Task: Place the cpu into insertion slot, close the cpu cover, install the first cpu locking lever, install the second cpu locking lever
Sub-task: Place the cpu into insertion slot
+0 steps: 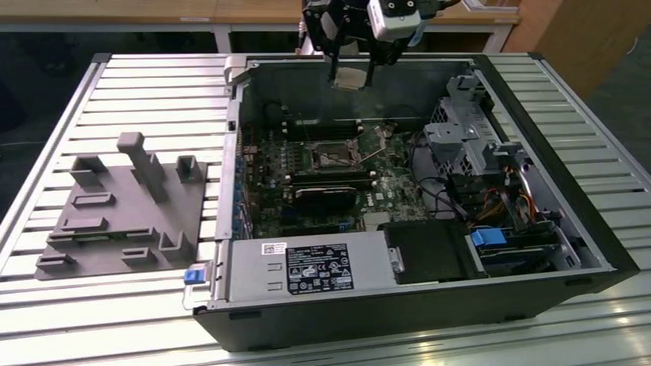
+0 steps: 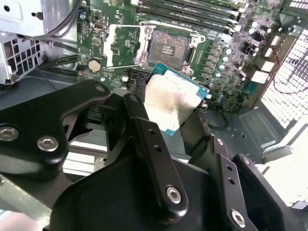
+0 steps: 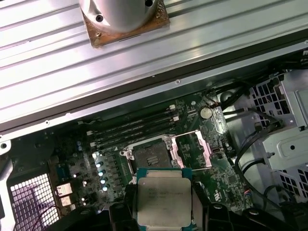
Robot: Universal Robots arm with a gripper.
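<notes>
tabletop (image 1: 133,84): slatted metal, glaring under overhead light | back: wooden furniture (image 1: 203,11) standing behind | floor (image 1: 626,91): showing grey, exterior view's right

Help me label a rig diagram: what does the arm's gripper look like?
The gripper is matte black, built of flat jointed link bars with rounded ends, pinned by silver hex-socket screws. In the exterior view, a pale grey box is mounted just above it.
</notes>
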